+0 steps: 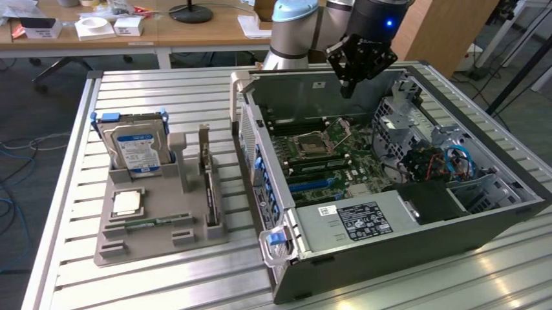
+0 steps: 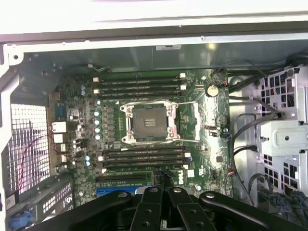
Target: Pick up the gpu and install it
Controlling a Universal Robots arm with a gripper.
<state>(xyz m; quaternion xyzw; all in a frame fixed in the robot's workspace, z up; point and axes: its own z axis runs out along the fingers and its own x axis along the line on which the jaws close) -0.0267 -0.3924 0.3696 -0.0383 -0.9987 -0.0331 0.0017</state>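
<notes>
A thin dark card with a metal bracket, the gpu (image 1: 209,177), stands on edge in the grey holder (image 1: 155,242) at the exterior view's left. My gripper (image 1: 347,87) hangs over the back of the open computer case (image 1: 388,239), well away from the gpu. Its fingers meet at the tips, shut with nothing between them. In the wrist view the gripper (image 2: 162,177) looks straight down on the motherboard (image 2: 144,120), with its empty CPU socket (image 2: 149,122) and the blue expansion slot (image 2: 113,190) close to the fingertips.
The holder also carries a hard drive (image 1: 134,145), a CPU (image 1: 128,203) and a memory stick (image 1: 155,223). Inside the case are a drive cage (image 1: 401,106), blue cables (image 1: 457,161) and a power supply (image 1: 362,223). A desk with boxes stands behind.
</notes>
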